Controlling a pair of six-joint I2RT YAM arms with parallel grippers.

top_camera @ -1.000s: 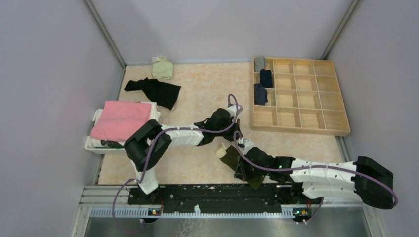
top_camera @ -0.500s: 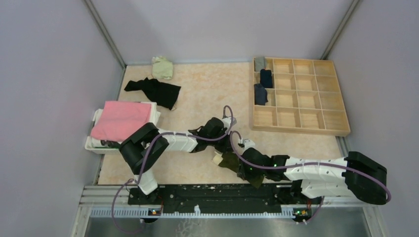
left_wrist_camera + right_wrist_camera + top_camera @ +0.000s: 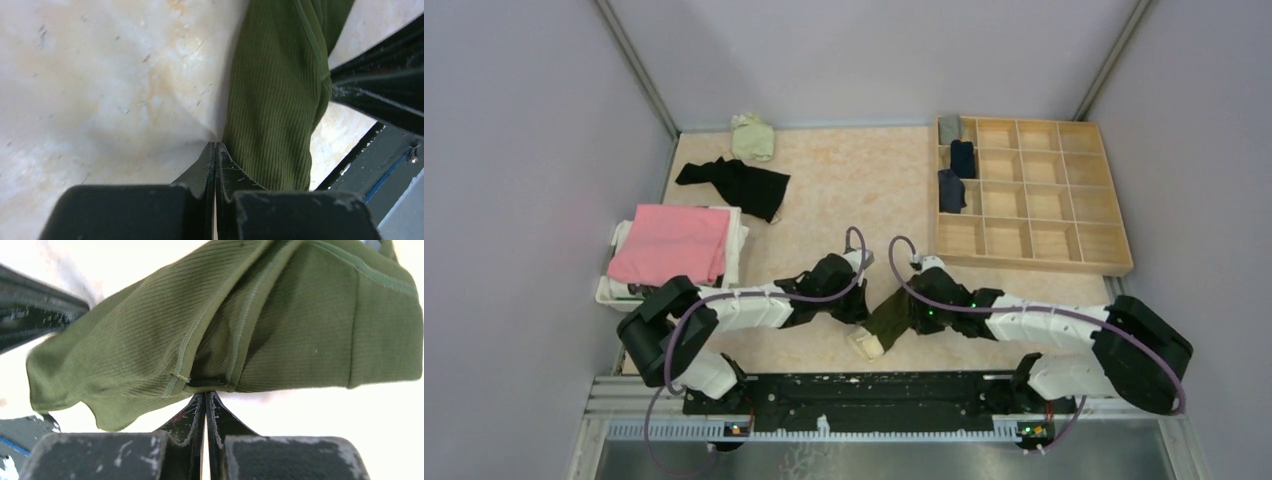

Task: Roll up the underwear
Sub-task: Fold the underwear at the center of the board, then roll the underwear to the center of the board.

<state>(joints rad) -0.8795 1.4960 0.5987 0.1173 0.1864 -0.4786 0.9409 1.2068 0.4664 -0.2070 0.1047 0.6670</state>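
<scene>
Olive pair: the underwear point(image 3: 889, 312) lies at the near middle of the desk point(image 3: 844, 190), between the two arms.
Long axis: it slants from far right to near left, with a pale end toward the near edge.
Right end effector point(image 3: 205, 399): pressed together, pinching a seamed fold at the cloth's far-right end.
Left end effector point(image 3: 215, 150): pressed together, tips touching the cloth's left edge. I cannot tell whether any fabric is caught.
Nearer arm: both are at it, and the right seems to have the surer hold.
Coming move: rolling would likely run along that slant.
Views: the top view shows the slant and the pale end. Only the wrist views show the ribbing, the seam and the tips.
</scene>
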